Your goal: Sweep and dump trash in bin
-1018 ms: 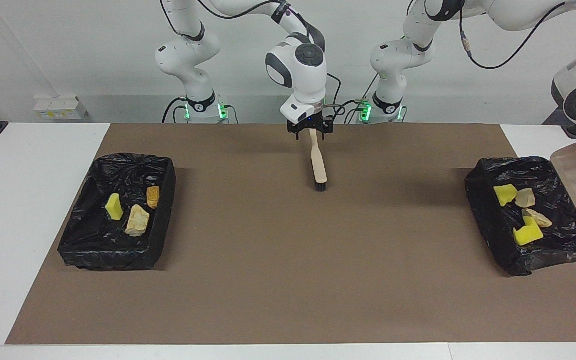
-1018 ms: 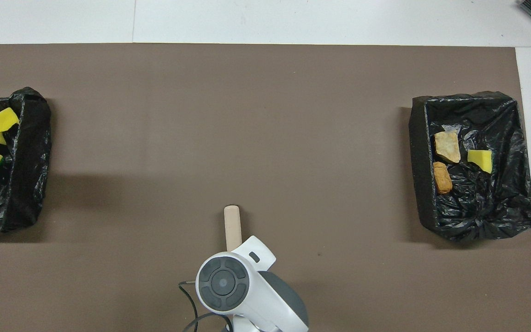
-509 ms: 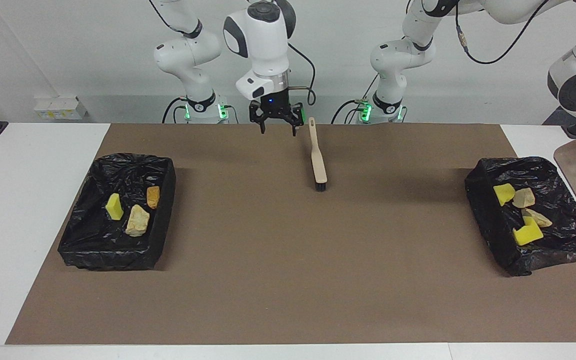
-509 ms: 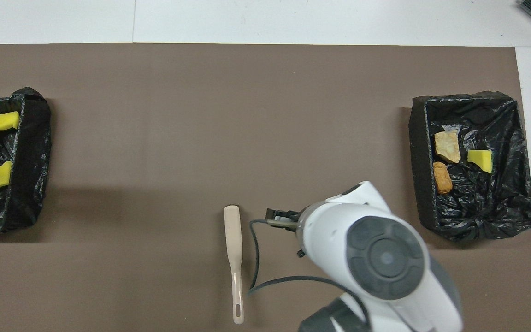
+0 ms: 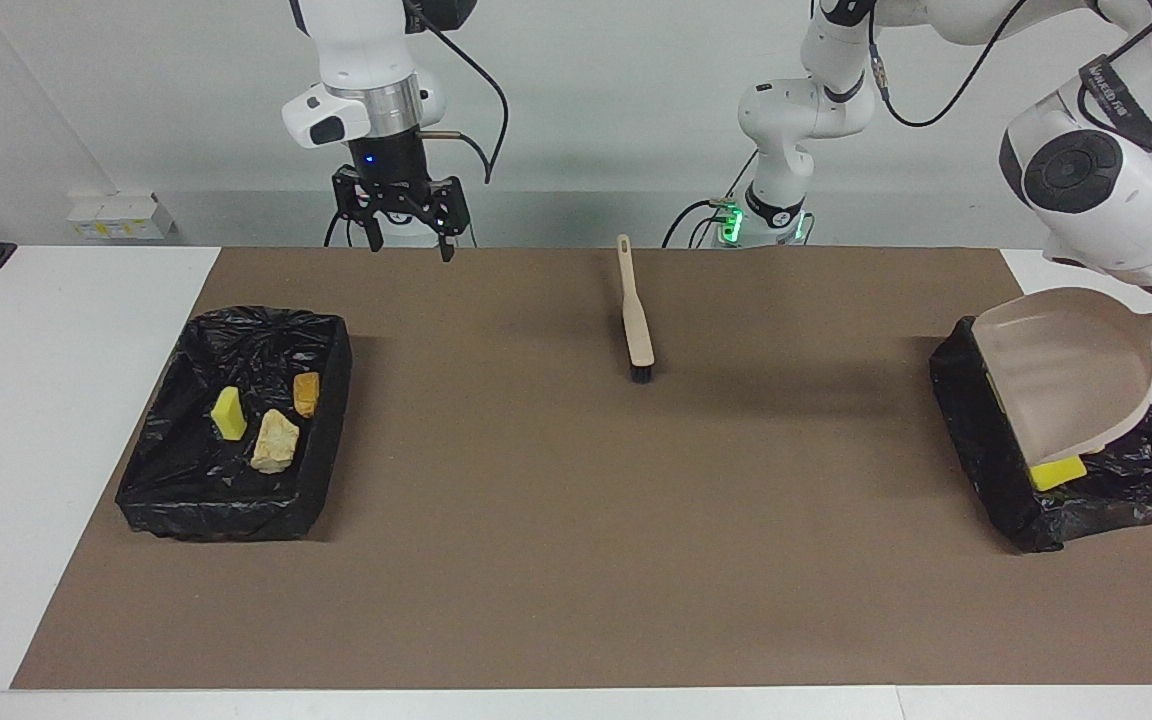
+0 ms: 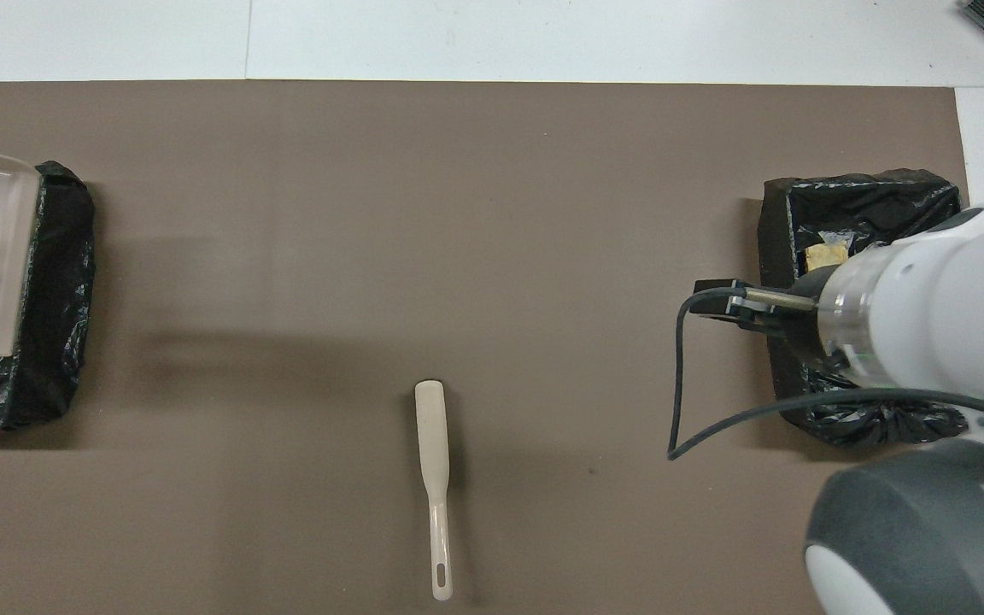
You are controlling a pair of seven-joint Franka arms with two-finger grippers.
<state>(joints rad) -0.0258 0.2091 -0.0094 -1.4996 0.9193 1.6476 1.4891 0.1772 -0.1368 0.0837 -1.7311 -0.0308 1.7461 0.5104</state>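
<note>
Since the earlier frames the right gripper has let go of the beige brush with black bristles and has moved away from it toward the right arm's end of the table; it now hangs in the air high above the table near the inner side of the bin at that end, and its fingers stand wide apart with nothing between them. The brush lies flat on the mat in the middle of the table, its handle end toward the robots and its bristle end away from them. The left arm has also moved: the beige plastic dustpan, which was before at the outer side of its bin, is now tilted over the black bag-lined bin at the left arm's end and hides most of what is inside. The left gripper itself is at the edge of the facing view, mostly cut off; it is clenched on the dustpan's handle. The left arm comes down from above with its wrist bent toward this bin. In this bin only one bright yellow sponge wedge shows under the dustpan's front edge. The other black bag-lined bin at the right arm's end holds three pieces of trash: a yellow sponge wedge, a beige stone-like lump and an orange-brown bread-like piece, all lying apart from each other.
</note>
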